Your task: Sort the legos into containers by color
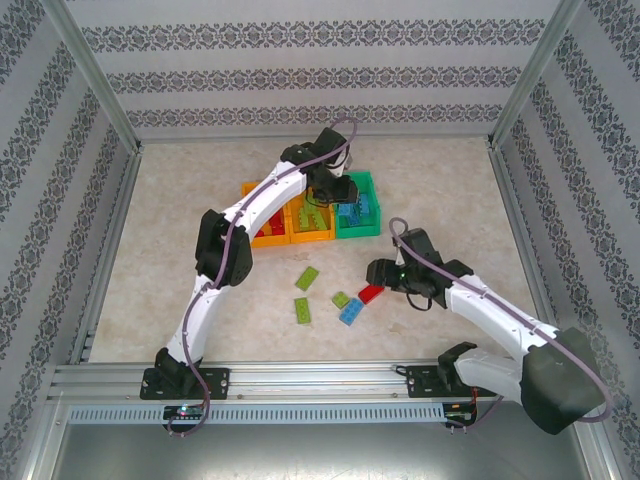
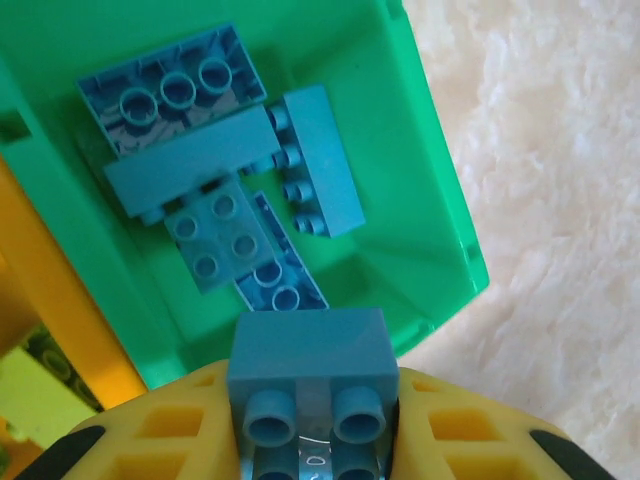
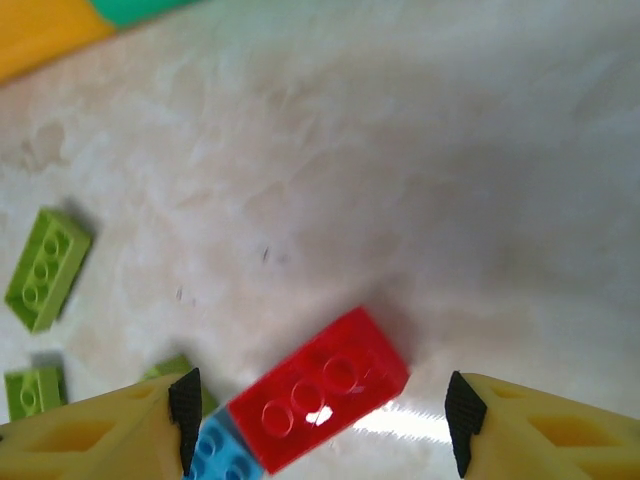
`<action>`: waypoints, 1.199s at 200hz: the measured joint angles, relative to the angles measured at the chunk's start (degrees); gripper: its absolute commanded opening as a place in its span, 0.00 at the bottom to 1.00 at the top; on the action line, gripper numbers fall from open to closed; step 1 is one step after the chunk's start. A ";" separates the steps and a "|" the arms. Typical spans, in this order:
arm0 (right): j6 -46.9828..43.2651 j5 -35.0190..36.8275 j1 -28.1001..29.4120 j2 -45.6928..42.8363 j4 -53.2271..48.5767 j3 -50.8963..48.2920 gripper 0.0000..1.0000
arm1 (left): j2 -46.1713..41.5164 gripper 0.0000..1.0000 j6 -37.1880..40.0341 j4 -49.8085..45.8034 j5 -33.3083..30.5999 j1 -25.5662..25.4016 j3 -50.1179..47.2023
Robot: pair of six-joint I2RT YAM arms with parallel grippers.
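Over the green bin (image 1: 360, 232), rightmost of three bins in a row near the middle of the tabletop (image 1: 180, 190), slightly toward its far edge: left gripper (image 1: 335, 190) clamped on a blue brick (image 2: 307, 360), studs facing the wrist camera. The brick hangs above one end of the bin and is not yet let go. The bin floor already carries a heap of blue bricks (image 2: 230, 165), about five, some lying across each other. The left orange bin (image 1: 268, 240) shows red pieces inside and the middle orange bin (image 1: 312, 238) shows lime green ones; counts are not readable from the top view. The right gripper (image 3: 322, 418) is low over the tabletop between the bins and the near edge. Its jaws are spread wide, one finger on each side of a red brick (image 3: 320, 385) that lies flat, hollow underside up; neither pad appears to touch it. A loose blue brick (image 3: 222, 452) sits against one end of the red one. Three lime bricks lie nearby, toward the left edge: two long (image 1: 307, 278), (image 1: 303, 310), one short (image 1: 341, 299). Judgement: the sort is well past halfway, with one colour per bin and no mixing visible. Remaining: release the held blue, then clear five pieces off the tabletop, one red, one blue and three lime. Possible snag: closing on the red may shove the blue one resting against it.
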 measured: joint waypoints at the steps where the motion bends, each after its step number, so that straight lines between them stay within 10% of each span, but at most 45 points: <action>1: 0.11 0.00 0.15 -0.02 0.00 -0.07 0.66 | 0.04 0.36 0.00 0.09 0.09 0.04 0.00; 136: 15.26 2.64 20.17 1.99 0.55 -3.17 0.66 | 2.97 0.63 -5.01 5.81 3.13 0.15 0.59; 240: 17.14 3.32 25.11 12.35 2.60 1.49 0.73 | -9.31 0.65 -4.31 9.77 1.18 0.09 -14.99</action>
